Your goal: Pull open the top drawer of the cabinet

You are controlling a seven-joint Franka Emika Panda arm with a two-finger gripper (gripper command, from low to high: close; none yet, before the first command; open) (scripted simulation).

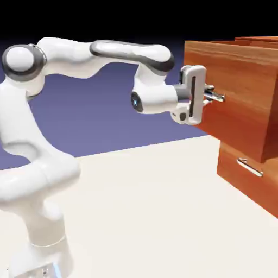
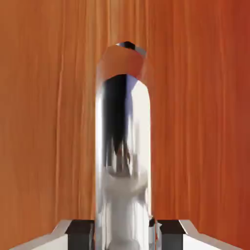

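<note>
tool [image 1: 213, 96] closed on the handle [image 1: 216, 96], fingers [image 2: 80, 233] snug on both sides of the silver bar | top drawer [image 1: 239, 103] juts out of the cabinet [image 1: 255, 174], past the lower drawer [image 1: 247, 182] | arm [image 1: 108, 54] level above the desk [image 1: 152, 206]

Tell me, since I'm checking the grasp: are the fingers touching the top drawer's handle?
Touching. In the hand view the silver handle fills the space between the fingers, with no gap showing on either side; the top drawer already juts out.
</note>
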